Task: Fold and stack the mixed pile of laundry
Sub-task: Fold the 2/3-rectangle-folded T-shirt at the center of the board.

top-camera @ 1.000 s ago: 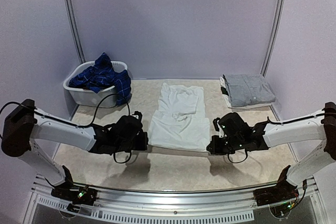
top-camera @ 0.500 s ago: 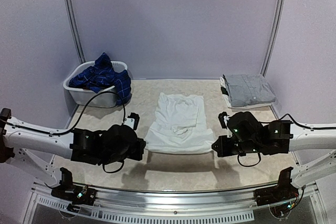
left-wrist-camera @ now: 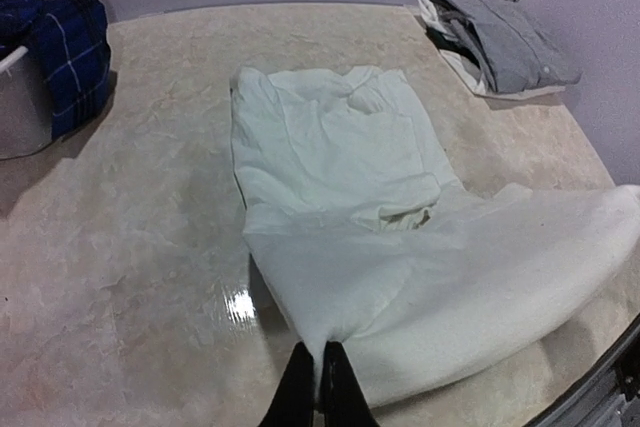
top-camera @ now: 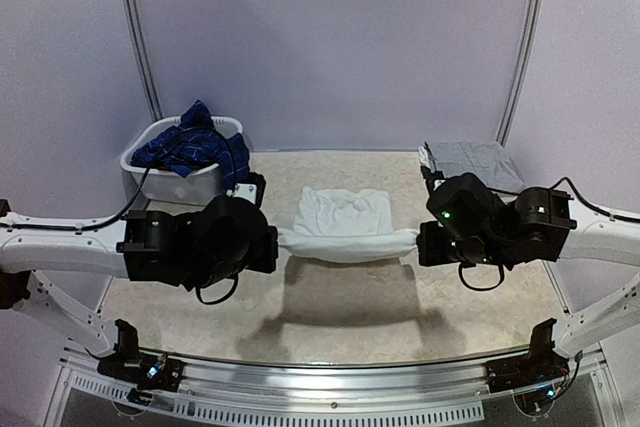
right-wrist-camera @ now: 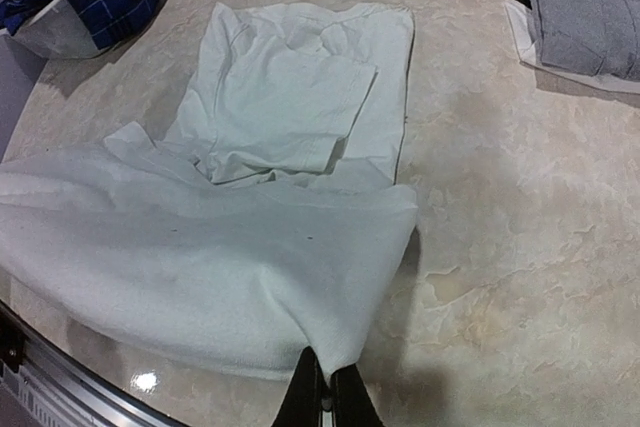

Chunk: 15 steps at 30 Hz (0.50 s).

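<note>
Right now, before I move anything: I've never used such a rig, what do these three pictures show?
Two robot arms stand at a table. The wide picture looks down from above and behind them; the other two come from a camera on each wrist. The left pincer and the right pincer are each shut on a near corner of the white garment, holding that edge up while its far part lies flat. Far left, a basket holds a navy plaid shirt; far right lies a grey folded stack.

The right hand pinches the near corner of the white cloth garment, whose far part lies flat on the beige marbled tabletop.
</note>
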### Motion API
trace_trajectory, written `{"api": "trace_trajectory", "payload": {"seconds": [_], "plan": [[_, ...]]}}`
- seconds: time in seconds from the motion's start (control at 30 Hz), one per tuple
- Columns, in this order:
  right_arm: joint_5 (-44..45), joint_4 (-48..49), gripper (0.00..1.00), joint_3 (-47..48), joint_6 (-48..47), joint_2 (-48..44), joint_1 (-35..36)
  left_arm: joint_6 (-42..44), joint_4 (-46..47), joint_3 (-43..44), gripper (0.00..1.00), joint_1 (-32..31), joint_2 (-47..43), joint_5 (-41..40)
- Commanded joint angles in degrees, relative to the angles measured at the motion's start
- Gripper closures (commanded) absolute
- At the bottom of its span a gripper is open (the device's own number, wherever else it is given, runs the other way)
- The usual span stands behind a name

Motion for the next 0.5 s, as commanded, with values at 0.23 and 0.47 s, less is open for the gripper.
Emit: {"api": "trace_trajectory", "payload": {"seconds": [0.23, 0.47], "plan": [[-0.3, -1.6, 1.0, 6.2, -8.0, 7.2, -10.4, 7.4, -3.4, 8.9, 1.0, 8.9, 7.7, 0.7], [-4.6, 0.4, 1.0, 9.8, -12.5, 12.5, -16.9, 9.9, -2.0, 12.9, 1.0, 14.5, 12.6, 3.8]]}}
